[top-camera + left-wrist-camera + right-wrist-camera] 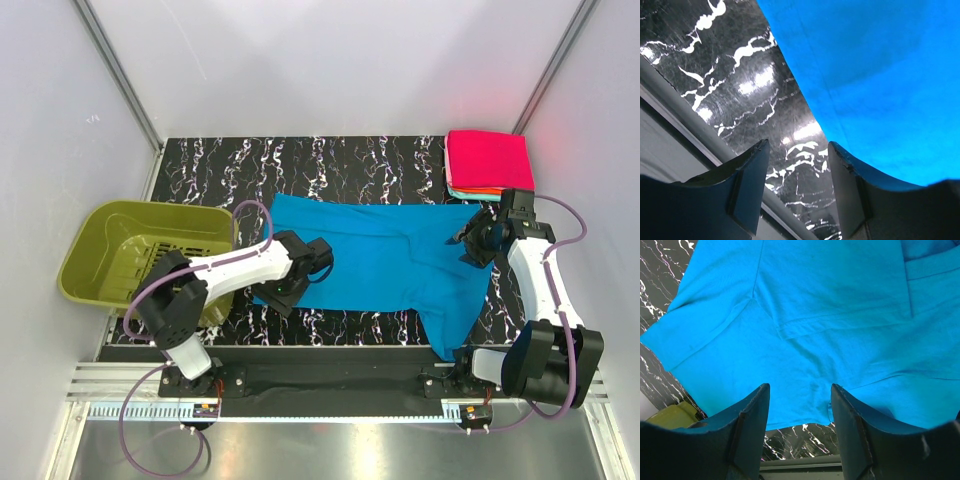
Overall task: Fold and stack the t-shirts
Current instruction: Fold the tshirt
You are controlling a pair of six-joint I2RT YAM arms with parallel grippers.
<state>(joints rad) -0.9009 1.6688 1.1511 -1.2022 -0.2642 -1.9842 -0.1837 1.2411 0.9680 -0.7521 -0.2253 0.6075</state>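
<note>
The blue t-shirt (380, 255) lies spread beneath the left gripper (797, 155), at the cloth's edge, and the right gripper (800, 395), both parted and empty, so the fold seems not yet started and next calls for pinching an edge.

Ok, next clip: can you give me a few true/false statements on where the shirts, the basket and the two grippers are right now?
1. The blue t-shirt lies spread out on the table. True.
2. The green basket holds a shirt. False: nothing shows inside it.
3. A folded stack, red on top, sits at the far right corner. True.
4. The left gripper is shut on the blue t-shirt. False: its jaws are open, with bare table between them at the shirt's edge.
5. The right gripper is open over the blue t-shirt. True.
</note>
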